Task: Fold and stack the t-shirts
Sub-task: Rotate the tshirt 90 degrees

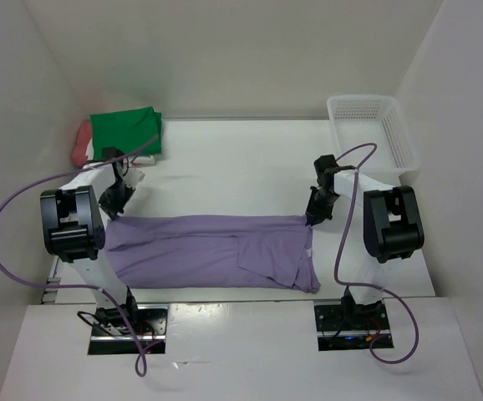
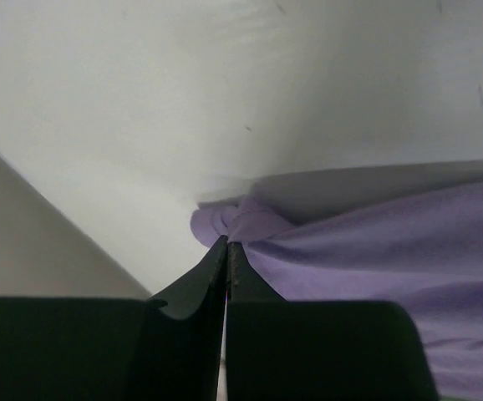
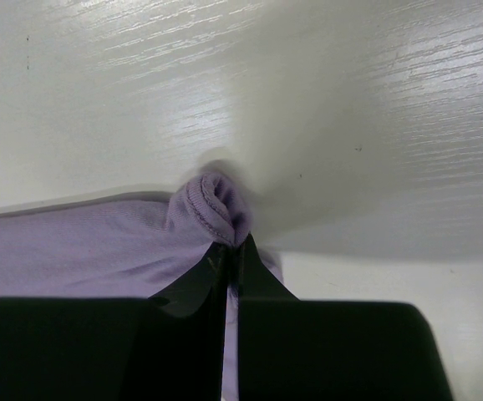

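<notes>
The lavender-purple t-shirt (image 1: 212,251) lies stretched across the table between the two arms, folded lengthwise. My left gripper (image 1: 110,210) is shut on its far left corner, a bunched fold of cloth (image 2: 225,221) pinched at the fingertips. At the far right corner my right gripper (image 1: 310,219) is shut on a rolled hem (image 3: 216,205). A folded bright green t-shirt (image 1: 126,129) sits at the back left on top of a salmon-red t-shirt (image 1: 82,142), of which only an edge shows.
A white plastic mesh basket (image 1: 373,131) stands at the back right. White walls close in the table on the left, back and right. Purple cables loop beside both arms.
</notes>
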